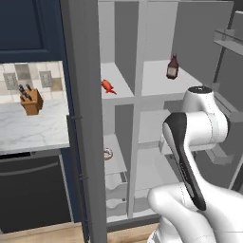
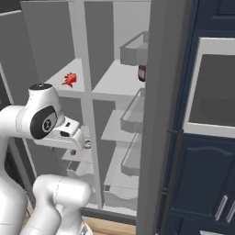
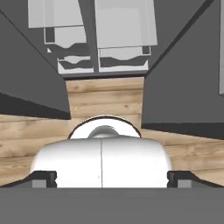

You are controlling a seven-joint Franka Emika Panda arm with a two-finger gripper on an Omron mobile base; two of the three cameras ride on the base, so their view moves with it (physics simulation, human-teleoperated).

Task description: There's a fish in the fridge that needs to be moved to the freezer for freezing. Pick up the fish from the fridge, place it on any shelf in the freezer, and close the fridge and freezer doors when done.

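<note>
With jaws apart, the gripper (image 3: 112, 177) points down at the wood floor (image 3: 105, 98); the fish (image 1: 108, 86) lies, seemingly, on a freezer shelf (image 1: 118, 80) at nine o'clock from the bottle (image 1: 172, 67).

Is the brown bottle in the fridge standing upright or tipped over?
Upright: the brown bottle stands on its base on a white fridge shelf, cap upward.

Freezer shelf (image 1: 115, 85), narrow white one left of the centre divider (image 1: 137, 95), carries the fish (image 1: 108, 86) (red-orange, lying flat near the front edge). Fridge shelf (image 1: 159, 76) at the same height, right of the divider, has a dark brown bottle (image 1: 172, 67) standing upright twd the back. One level down, left of the divider, a lower freezer shelf (image 1: 114, 152) holds a round tan ring-shaped item (image 1: 107, 153) near its middle.
</note>
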